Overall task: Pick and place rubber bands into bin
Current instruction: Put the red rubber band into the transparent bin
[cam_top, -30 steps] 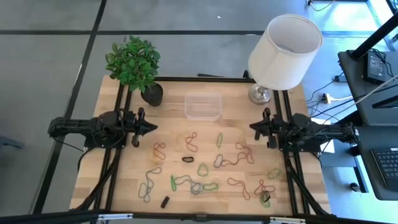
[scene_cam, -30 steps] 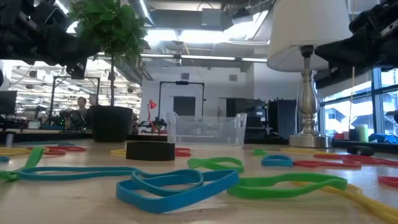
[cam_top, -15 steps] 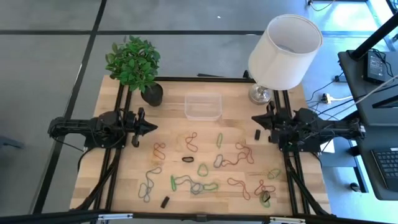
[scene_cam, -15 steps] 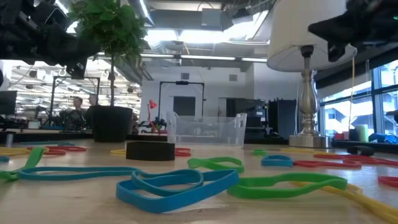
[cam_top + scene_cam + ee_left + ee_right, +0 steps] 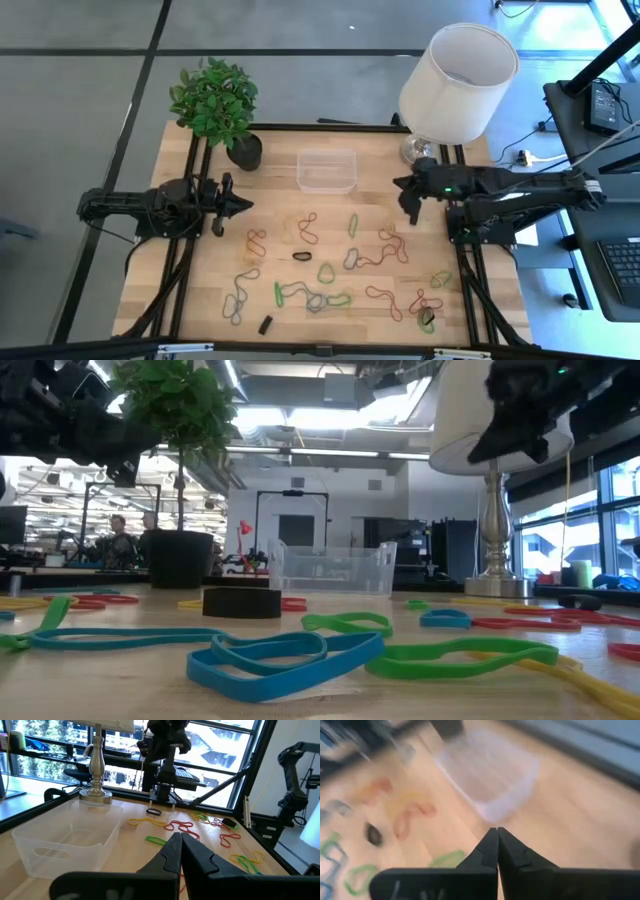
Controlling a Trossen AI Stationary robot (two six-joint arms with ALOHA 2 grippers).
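Note:
Many rubber bands (image 5: 330, 262) in green, red, orange and dark colours lie loose across the middle and near part of the wooden table. The clear bin (image 5: 326, 170) stands at the far middle, and it also shows in the left wrist view (image 5: 65, 837) and the right wrist view (image 5: 490, 775). My left gripper (image 5: 246, 207) rests shut at the table's left, pointing level toward the middle. My right gripper (image 5: 404, 195) hangs shut above the table, right of the bin and tipped down toward it. Neither gripper has anything between its fingers (image 5: 494, 832).
A potted plant (image 5: 243, 150) stands left of the bin. A lamp (image 5: 455, 85) stands at the far right corner, just behind my right arm. A small black block (image 5: 266, 324) lies at the near edge. Bare wood lies between the bin and the bands.
My right gripper has moved from its place at the table's right side. It has reached out toward the table's middle and the bin, tipping from level to pointing downward and rolling at the wrist. The rubber bands and the bin lie as before.

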